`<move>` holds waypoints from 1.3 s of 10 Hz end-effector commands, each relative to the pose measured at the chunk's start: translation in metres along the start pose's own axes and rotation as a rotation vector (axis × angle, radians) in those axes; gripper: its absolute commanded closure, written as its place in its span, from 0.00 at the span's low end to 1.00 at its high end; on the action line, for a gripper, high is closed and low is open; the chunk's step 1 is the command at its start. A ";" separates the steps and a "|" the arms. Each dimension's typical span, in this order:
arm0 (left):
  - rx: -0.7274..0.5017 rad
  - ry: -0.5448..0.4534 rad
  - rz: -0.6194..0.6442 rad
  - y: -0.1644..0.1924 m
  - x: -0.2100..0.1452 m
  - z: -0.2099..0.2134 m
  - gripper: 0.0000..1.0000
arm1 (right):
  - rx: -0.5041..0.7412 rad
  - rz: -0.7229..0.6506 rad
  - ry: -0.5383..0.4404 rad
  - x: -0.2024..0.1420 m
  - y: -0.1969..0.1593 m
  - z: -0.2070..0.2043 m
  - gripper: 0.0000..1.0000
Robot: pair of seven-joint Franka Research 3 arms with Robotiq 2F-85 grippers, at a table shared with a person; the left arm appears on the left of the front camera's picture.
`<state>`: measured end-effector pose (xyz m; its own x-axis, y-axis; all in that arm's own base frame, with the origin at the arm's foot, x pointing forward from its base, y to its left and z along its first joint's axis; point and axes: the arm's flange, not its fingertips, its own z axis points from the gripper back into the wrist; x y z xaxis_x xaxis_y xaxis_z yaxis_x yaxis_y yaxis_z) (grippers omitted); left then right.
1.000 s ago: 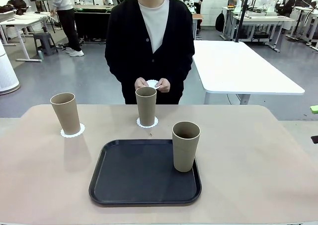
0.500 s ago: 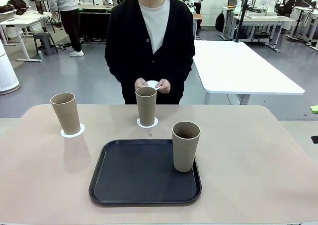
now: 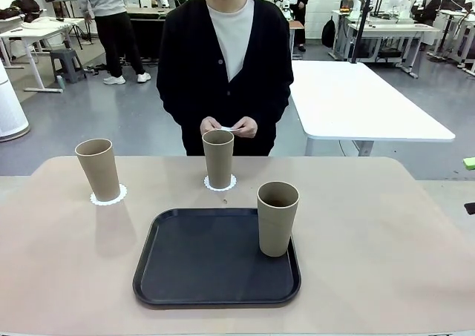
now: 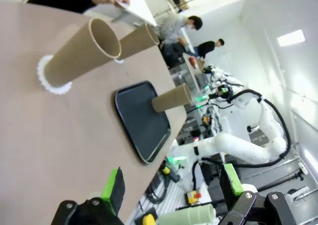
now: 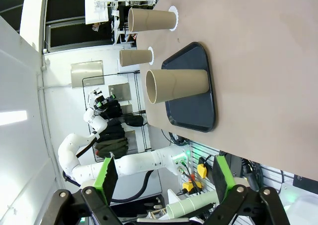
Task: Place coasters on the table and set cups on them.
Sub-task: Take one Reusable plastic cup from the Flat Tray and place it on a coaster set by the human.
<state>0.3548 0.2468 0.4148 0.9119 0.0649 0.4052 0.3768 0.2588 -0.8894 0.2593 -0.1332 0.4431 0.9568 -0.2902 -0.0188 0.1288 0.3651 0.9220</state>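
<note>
Three tan cups stand in the front view. The left cup [image 3: 98, 169] sits on a white coaster [image 3: 108, 196]. The middle cup [image 3: 218, 158] sits on another coaster [image 3: 220, 184]. The third cup [image 3: 277, 217] stands on the right side of the black tray [image 3: 193, 265]. Behind the table [image 3: 386, 232], the person's hands hold a third coaster [image 3: 228, 128]. My left gripper [image 4: 172, 185] is open and empty, well back from the nearest cup [image 4: 84, 53]. My right gripper [image 5: 164, 178] is also open and empty, away from the cup on the tray [image 5: 176, 86].
The person stands close against the table's far edge, behind the middle cup. A white table [image 3: 356, 99] stands behind on the right. Bare tabletop lies to the right of the tray and in the front left corner.
The person's hands have turned the held coaster flatter and slightly lower. The cups, the tray and both grippers have not moved.
</note>
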 end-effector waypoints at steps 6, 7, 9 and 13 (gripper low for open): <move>-0.002 -0.016 -0.005 -0.001 0.001 0.002 0.00 | 0.020 0.011 0.000 0.001 0.001 -0.001 0.00; -0.002 -0.016 -0.005 -0.001 0.001 0.002 0.00 | 0.020 0.011 0.000 0.001 0.001 -0.001 0.00; -0.002 -0.016 -0.005 -0.001 0.001 0.002 0.00 | 0.020 0.011 0.000 0.001 0.001 -0.001 0.00; -0.002 -0.016 -0.005 -0.001 0.001 0.002 0.00 | 0.020 0.011 0.000 0.001 0.001 -0.001 0.00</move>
<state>0.3547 0.2468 0.4148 0.9119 0.0653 0.4053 0.3768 0.2589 -0.8894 0.2593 -0.1332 0.4431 0.9568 -0.2902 -0.0188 0.1288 0.3651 0.9220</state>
